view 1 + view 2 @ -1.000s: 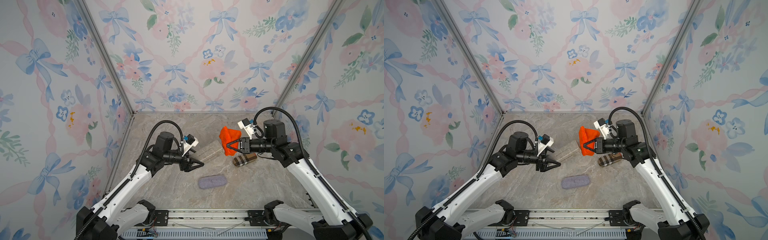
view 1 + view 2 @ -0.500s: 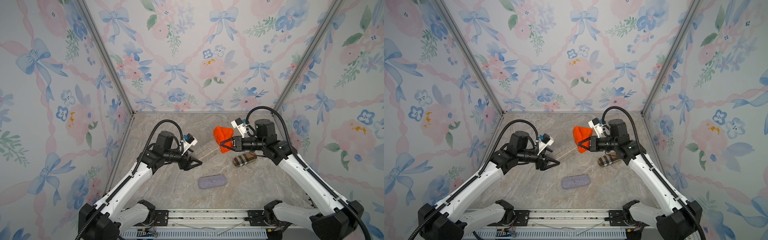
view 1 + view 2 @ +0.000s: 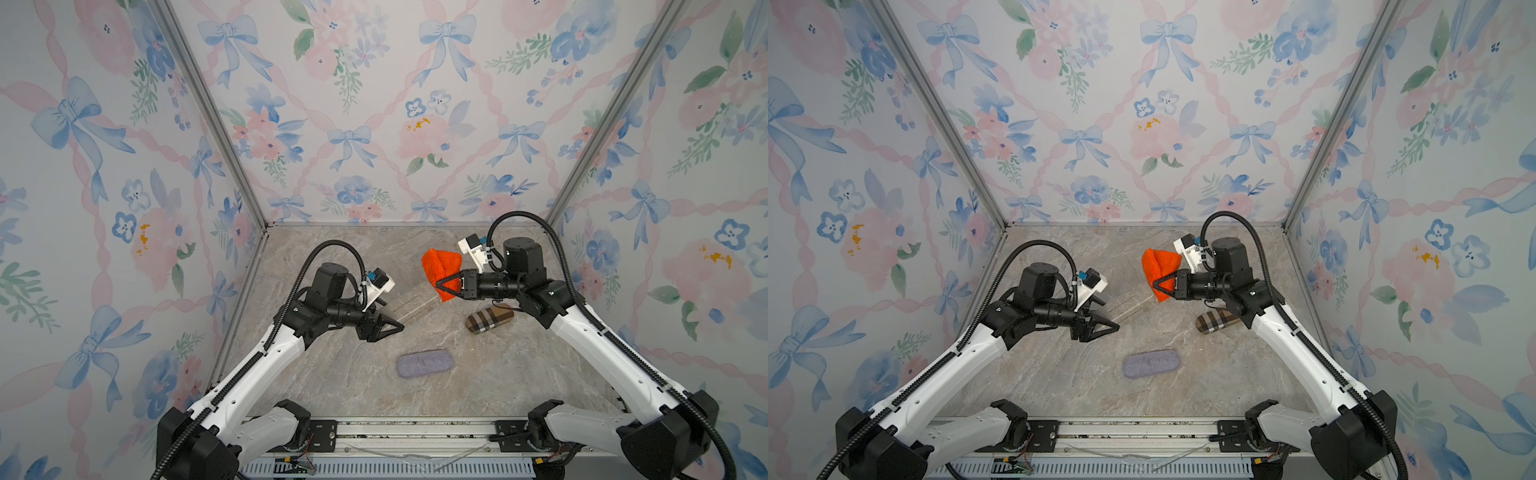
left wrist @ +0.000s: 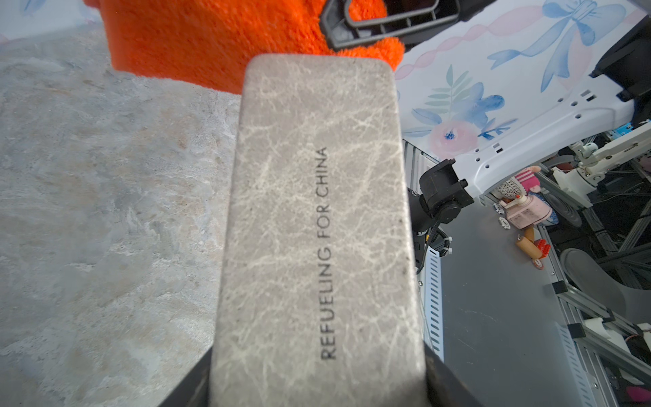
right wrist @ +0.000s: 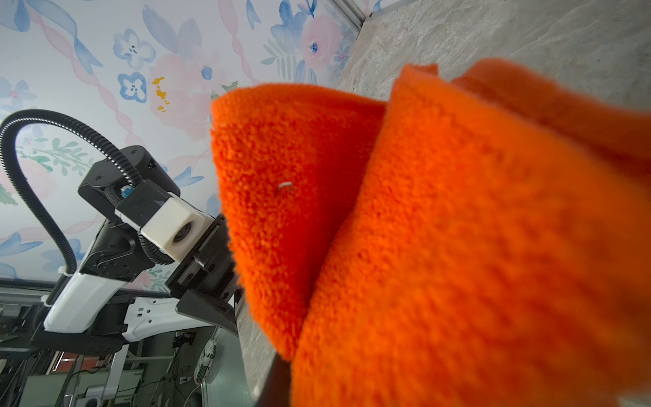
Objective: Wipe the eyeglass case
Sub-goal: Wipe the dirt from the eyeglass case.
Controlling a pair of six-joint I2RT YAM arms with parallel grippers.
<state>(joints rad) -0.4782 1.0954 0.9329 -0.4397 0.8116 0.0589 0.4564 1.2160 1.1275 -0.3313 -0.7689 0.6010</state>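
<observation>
Item: grey glasses case point(image 3: 417, 302), gripped by one end in the left gripper point(image 3: 392, 326), jaws partly closed around it, free end reaching out ahead of the fingers. Item: orange cloth point(image 3: 441, 262), pinched tight in the right gripper point(image 3: 439, 285). Over the last second it has drifted closer and now hangs at the case's far end, touching or nearly. Wiping looks about to start.
</observation>
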